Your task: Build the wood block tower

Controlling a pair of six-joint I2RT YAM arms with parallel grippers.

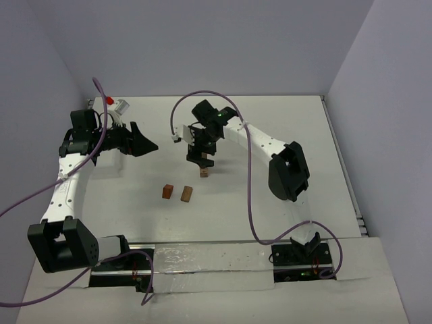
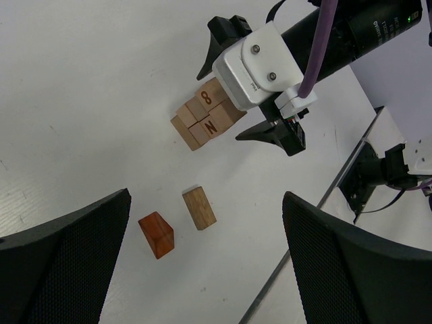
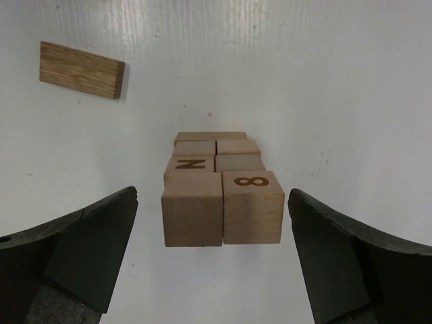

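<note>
The tower [image 3: 219, 185] is a stack of tan wood blocks, two blocks wide and several layers high, with "8" and "N" printed on side faces. It also shows in the left wrist view as the tower [image 2: 202, 120] and from above as the tower [image 1: 204, 173]. My right gripper [image 3: 212, 197] hangs open over it, one finger on each side, clear of the top blocks. A reddish-brown block [image 2: 156, 234] and a tan cuboid [image 2: 200, 208] lie loose on the table. My left gripper [image 2: 206, 196] is open and empty, high above them at the left [image 1: 150, 145].
The white table [image 1: 283, 216] has walls at the back and on both sides. The tan cuboid [image 3: 82, 69] lies left of the tower. Purple cables loop over both arms. A red and white fitting [image 1: 115, 103] sits at the back left corner.
</note>
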